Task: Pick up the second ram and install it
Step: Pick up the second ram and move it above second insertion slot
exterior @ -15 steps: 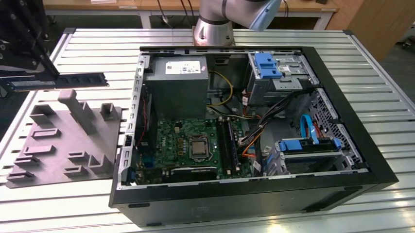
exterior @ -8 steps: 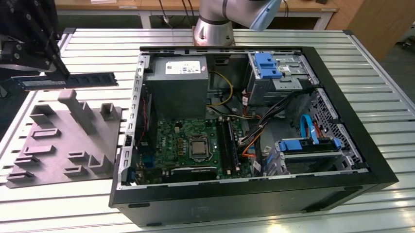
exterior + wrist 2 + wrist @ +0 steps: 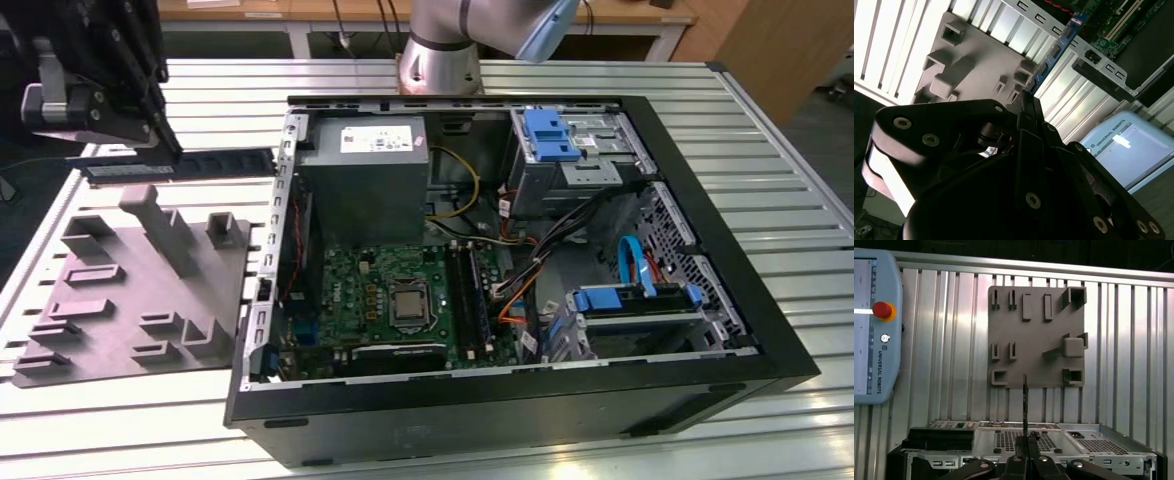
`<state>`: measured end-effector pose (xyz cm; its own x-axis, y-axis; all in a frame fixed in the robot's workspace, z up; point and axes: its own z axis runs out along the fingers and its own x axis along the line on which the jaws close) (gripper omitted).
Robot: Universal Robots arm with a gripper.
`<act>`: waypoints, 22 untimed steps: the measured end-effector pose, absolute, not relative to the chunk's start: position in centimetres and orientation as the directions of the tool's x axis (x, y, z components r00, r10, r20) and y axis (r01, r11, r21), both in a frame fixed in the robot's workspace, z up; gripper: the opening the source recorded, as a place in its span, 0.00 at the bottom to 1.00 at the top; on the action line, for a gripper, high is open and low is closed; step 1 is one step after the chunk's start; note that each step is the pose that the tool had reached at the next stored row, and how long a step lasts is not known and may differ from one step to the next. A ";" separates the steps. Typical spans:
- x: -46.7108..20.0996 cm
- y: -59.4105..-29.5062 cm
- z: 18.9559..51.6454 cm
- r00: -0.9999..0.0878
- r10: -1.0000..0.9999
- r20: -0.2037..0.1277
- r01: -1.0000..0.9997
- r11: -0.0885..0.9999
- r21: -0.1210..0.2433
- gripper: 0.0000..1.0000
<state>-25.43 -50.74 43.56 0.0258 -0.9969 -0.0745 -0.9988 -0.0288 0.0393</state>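
Observation:
The second ram [image 3: 200,163] is a long dark stick held level in the air above the grey moulded tray [image 3: 120,290], at the exterior view's left, outside the computer case. My gripper [image 3: 167,152] is shut on it near its middle. In the second wrist view the blue stick [image 3: 1054,52] juts out from between the fingers [image 3: 1026,107] toward the case wall. In the first wrist view the ram [image 3: 1025,400] shows edge-on as a thin dark line over the tray's [image 3: 1039,340] edge. The motherboard [image 3: 387,290] lies inside the case, with its long memory slots [image 3: 463,285] beside the processor socket.
The open black computer case [image 3: 721,260] holds a grey power supply [image 3: 363,180], blue drive cages [image 3: 550,135] and loose cables. The arm's base [image 3: 441,50] stands behind the case. A pale blue teach pendant [image 3: 874,330] lies on the ribbed metal table [image 3: 787,150].

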 end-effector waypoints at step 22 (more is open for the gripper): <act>-18.2 -50.7 43.5 0.026 -0.997 -0.075 -0.999 -0.029 0.039 0.11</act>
<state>-18.18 -50.74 43.48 0.0260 -0.9969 -0.0745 -0.9988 -0.0289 0.0393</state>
